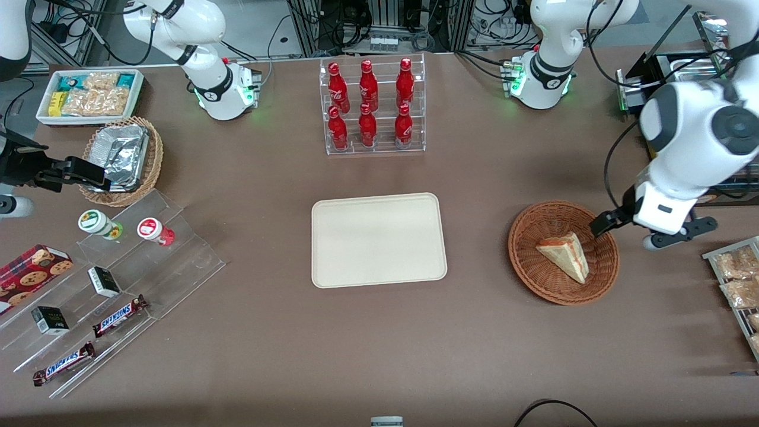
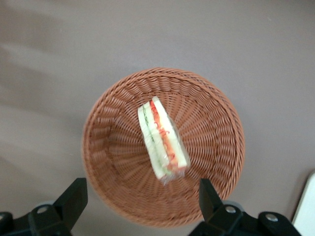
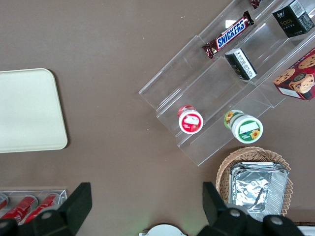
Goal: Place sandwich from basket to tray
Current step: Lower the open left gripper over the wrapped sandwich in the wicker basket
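Note:
The sandwich point(image 1: 564, 255) point(image 2: 162, 137), a wrapped wedge with red and green filling, lies in the reddish-brown woven basket point(image 1: 533, 220) point(image 2: 110, 147) toward the working arm's end of the table. My left gripper point(image 1: 625, 232) point(image 2: 141, 199) hovers above the basket's rim on the working arm's side. It is open, its fingers spread wide with nothing between them and apart from the sandwich. The cream tray point(image 1: 378, 239) point(image 3: 27, 110) lies flat and bare at the table's middle, beside the basket; a corner of the tray point(image 2: 307, 206) also shows in the left wrist view.
A clear rack of red bottles point(image 1: 371, 107) stands farther from the camera than the tray. A wire rack of snack packets point(image 1: 738, 279) sits beside the basket at the table edge. An acrylic stand with snacks point(image 1: 107, 284), a tan basket of foil trays point(image 1: 121, 157) and a white bin point(image 1: 89, 95) fill the parked arm's end.

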